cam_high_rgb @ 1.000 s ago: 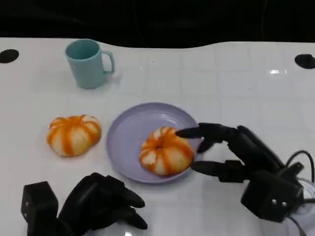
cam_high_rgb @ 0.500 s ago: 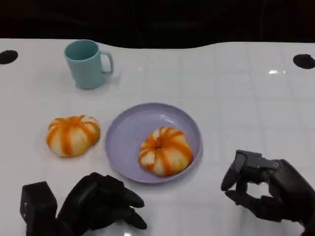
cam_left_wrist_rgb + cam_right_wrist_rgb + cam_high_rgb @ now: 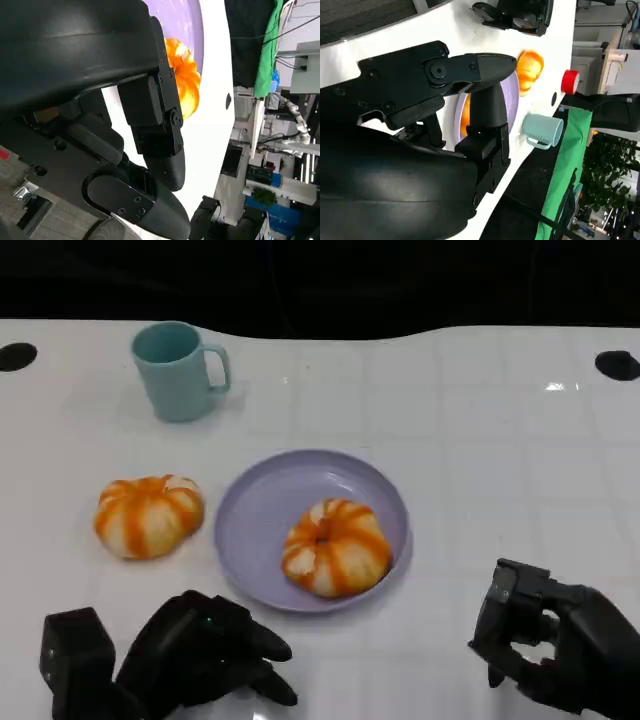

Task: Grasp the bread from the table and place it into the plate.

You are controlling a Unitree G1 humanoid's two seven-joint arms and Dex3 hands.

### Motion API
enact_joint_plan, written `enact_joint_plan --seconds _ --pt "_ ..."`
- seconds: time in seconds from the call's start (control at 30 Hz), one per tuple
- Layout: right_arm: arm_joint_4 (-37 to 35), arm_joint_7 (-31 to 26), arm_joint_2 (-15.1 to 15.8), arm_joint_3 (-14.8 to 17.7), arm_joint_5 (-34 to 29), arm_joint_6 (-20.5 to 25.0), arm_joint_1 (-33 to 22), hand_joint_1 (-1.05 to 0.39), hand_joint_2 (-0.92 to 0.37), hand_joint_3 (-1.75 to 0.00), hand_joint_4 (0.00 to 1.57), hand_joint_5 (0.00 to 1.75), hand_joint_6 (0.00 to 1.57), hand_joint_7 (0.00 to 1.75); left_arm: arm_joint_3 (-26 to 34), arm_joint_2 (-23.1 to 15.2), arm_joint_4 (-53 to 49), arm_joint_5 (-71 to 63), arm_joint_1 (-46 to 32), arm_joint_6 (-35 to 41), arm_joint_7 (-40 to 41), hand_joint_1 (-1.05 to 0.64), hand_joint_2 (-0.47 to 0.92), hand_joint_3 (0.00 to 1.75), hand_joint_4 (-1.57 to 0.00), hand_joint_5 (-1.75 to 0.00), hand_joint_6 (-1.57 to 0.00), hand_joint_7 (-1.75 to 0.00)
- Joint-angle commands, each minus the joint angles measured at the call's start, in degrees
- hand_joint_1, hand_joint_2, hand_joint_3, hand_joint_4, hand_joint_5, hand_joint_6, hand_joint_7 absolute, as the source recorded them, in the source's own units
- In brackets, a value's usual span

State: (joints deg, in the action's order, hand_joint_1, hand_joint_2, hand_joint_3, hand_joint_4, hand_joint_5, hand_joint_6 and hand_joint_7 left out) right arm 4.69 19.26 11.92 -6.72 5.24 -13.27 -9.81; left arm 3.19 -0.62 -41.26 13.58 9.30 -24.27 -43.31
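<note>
Two breads: one [image 3: 337, 547] sits in the plate [image 3: 262, 502], the other [image 3: 149, 514] on the table [image 3: 480, 440] just left of the plate.
Look: round, pale, orange stripes, dimpled centre.
Right hand [image 3: 555, 648]: you see it near the plate's right, fingers curled in, holding nothing; likely released.
Left hand [image 3: 205, 648]: below the plate, fingers curled, nothing held.
Mug [image 3: 178, 370]: beyond the plate, not involved.

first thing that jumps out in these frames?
The two orange-striped breads: one sits in the lilac plate at the table's middle, the other lies on the white table just left of the plate. Next, the teal mug at the far left, and the black left hand and right hand low at the near edge, holding nothing.
</note>
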Motion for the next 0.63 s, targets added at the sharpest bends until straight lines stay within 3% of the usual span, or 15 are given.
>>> enact_joint_plan --seconds 0.03,0.63 --pt "-2.9 -0.2 -1.1 1.2 0.7 -0.7 1.1 -0.46 -0.92 -0.29 0.75 1.75 0.53 1.75 0.4 -1.1 -0.6 0.3 0.6 -0.4 0.0 -1.05 0.77 0.0 -1.57 -0.2 -1.56 -0.01" --pt "-7.7 0.9 -2.4 1.4 0.0 -4.9 3.0 -0.47 -0.92 -0.28 0.78 1.75 0.55 1.75 0.7 -1.4 -1.8 0.3 1.2 -1.0 -0.3 -1.05 0.77 0.0 -1.57 -0.19 -1.55 0.0"
